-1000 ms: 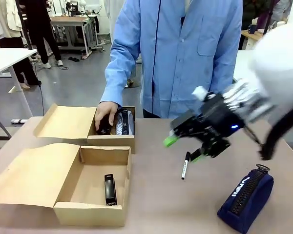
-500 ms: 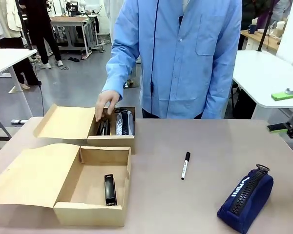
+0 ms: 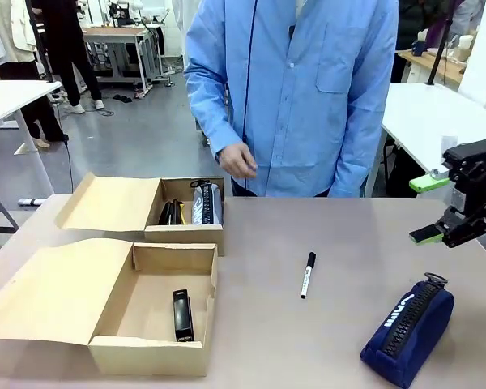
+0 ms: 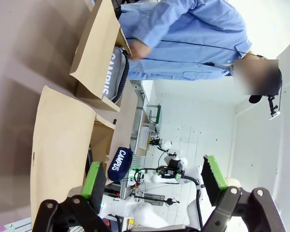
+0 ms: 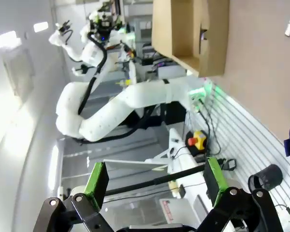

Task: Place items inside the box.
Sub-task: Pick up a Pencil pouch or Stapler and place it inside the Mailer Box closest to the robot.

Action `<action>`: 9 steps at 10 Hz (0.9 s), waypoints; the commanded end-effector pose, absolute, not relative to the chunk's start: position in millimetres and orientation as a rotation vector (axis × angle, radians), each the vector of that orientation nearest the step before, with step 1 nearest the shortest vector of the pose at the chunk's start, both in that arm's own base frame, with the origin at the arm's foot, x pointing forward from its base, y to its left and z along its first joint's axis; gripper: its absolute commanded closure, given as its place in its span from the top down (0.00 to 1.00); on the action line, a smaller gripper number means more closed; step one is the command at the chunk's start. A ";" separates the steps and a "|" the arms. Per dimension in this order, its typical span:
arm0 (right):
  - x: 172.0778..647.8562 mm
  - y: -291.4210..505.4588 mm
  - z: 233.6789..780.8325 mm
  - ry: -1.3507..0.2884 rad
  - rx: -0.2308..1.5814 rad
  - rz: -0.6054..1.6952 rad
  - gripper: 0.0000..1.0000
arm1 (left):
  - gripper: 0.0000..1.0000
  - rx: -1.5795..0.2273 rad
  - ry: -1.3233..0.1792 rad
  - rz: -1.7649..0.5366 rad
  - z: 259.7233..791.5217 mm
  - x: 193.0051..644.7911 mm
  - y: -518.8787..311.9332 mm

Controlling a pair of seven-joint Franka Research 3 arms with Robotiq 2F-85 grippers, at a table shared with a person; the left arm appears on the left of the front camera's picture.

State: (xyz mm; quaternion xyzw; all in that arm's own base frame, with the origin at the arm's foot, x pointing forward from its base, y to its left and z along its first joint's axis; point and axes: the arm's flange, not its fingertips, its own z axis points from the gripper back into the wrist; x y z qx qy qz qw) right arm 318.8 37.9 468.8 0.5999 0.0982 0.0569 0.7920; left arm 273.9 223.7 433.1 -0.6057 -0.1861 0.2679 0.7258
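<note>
At the tabletop's middle the marker pen (image 3: 308, 275) is lying, light, stiff, likely rolling if nudged; a mid-barrel pinch is looking best. At 3 o'clock the right hand (image 3: 428, 209) is hovering open, empty; the left hand (image 4: 153, 176) is gaping too.

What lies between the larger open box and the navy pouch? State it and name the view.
The black marker pen lies alone on the table between the larger box and the navy pouch, touching neither, seen in the front view.

A smaller cardboard box (image 3: 184, 237) holds a grey pouch (image 3: 206, 203).
</note>
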 end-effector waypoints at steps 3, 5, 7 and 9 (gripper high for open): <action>315.5 -125.7 453.7 0.168 1.495 0.000 1.00 | 1.00 -1.339 -0.418 0.570 433.3 271.4 224.3; 297.7 -185.8 418.6 0.137 1.582 0.060 1.00 | 1.00 -1.339 -0.418 0.570 433.3 271.4 224.3; 297.4 -200.4 389.3 0.042 1.641 0.047 1.00 | 1.00 -1.339 -0.418 0.570 433.3 271.4 224.3; 278.3 -190.4 417.5 0.118 1.587 -0.027 1.00 | 1.00 -1.339 -0.418 0.570 433.3 271.4 224.3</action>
